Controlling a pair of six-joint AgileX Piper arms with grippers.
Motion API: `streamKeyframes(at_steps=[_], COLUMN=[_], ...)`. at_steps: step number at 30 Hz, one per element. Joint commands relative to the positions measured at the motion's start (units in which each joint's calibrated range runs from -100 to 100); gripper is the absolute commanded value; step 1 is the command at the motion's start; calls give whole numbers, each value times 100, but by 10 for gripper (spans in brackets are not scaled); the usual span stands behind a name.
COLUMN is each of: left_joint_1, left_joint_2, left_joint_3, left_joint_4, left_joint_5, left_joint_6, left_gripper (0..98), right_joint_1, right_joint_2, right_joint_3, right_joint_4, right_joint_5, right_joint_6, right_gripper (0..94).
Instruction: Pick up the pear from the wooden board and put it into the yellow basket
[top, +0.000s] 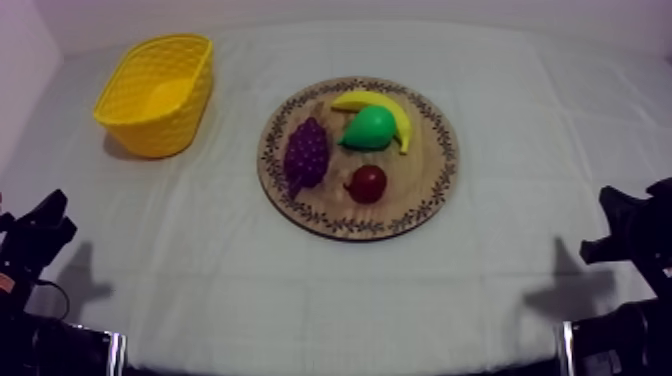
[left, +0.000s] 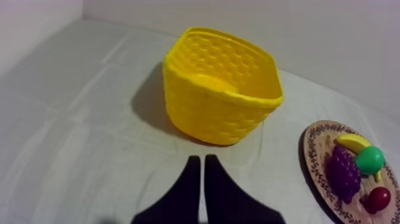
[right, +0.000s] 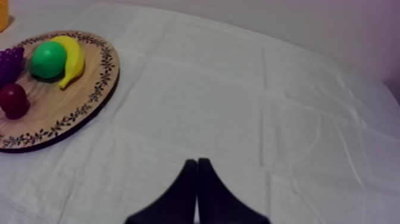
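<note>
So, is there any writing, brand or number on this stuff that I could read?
None: no readable text in any view.
The wooden board has a dark leafy pattern round its rim, which is ornament, not letters.
The yellow basket shows only its honeycomb weave and no label.
The pear, banana, bunch of grapes and small red fruit carry no visible stickers.

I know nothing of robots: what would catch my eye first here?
The bright yellow basket stands empty at the far left of the table. Mid-table, a round wooden board carries a banana, a green pear beside it, purple grapes and a small red fruit.
</note>
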Motion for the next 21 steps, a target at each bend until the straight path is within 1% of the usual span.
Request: streamKeyframes(at_steps=[1, 13, 18, 21], left_joint_1=[117, 152, 174, 256], left_joint_2=[-8, -8, 33, 364], left_joint_3=[-263, -252, -299, -557], left_joint_4=[8, 17, -2, -35], left_joint_5=[983, 939, 956, 835], left_joint_6=[-1, 22, 69, 68], left_gripper=[75, 13, 34, 50], right_joint_1=[0, 0, 0, 0], right_joint_2=[1, 1, 1, 1], right_joint_3=[4, 4, 4, 4], right_joint_4=[-2, -2, -2, -2], right_joint_5=[1, 1, 1, 1], right_joint_6=[-2, -2, -2, -2], right_gripper=[3, 3, 3, 3])
